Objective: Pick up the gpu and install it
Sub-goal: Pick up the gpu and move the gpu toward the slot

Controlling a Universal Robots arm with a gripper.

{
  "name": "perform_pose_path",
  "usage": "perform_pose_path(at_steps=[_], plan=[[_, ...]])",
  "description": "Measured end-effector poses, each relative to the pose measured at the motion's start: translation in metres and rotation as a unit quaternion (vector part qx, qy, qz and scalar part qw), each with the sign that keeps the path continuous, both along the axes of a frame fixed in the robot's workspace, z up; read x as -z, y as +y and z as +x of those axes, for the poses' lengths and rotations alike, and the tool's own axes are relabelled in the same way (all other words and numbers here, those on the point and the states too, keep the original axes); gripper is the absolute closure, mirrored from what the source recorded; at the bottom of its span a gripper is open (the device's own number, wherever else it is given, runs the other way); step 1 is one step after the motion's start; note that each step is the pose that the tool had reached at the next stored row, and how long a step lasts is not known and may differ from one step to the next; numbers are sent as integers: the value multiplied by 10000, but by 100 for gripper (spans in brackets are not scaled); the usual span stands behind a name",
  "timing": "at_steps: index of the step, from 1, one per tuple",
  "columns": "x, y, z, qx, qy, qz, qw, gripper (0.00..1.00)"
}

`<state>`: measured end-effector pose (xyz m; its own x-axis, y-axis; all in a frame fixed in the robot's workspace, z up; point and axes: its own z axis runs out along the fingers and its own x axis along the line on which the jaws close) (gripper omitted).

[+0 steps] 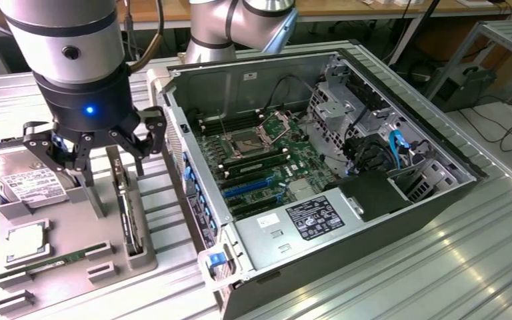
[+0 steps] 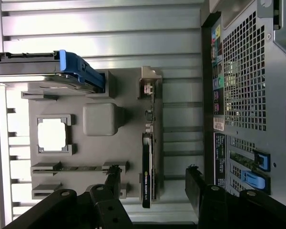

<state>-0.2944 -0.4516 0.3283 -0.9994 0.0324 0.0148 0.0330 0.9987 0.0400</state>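
The gpu (image 1: 130,220) stands on its long edge in a slot of the grey holder (image 1: 78,230), at the side nearest the computer case. In the wrist view the gpu (image 2: 147,171) shows edge-on as a thin black strip, its silver bracket at the far end. My gripper (image 1: 105,163) hangs just above the card's middle, open. In the wrist view, my gripper (image 2: 154,179) has a dark fingertip on either side of the card, and neither one touches it. The open case (image 1: 434,200) lies on its side, with blue expansion slots (image 1: 247,188) on the motherboard.
The holder also carries a hard drive (image 1: 23,179) with a white label, a square processor (image 1: 27,238) and a narrow green RAM stick (image 1: 56,261). The case's perforated rear wall (image 2: 248,71) stands close beside the holder. A ribbed metal table (image 1: 434,267) runs under everything.
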Motion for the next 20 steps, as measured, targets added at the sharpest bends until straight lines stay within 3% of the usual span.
perform_pose_path(at_steps=[20], plan=[[65,0,0,0,-1,-13,10000,34]])
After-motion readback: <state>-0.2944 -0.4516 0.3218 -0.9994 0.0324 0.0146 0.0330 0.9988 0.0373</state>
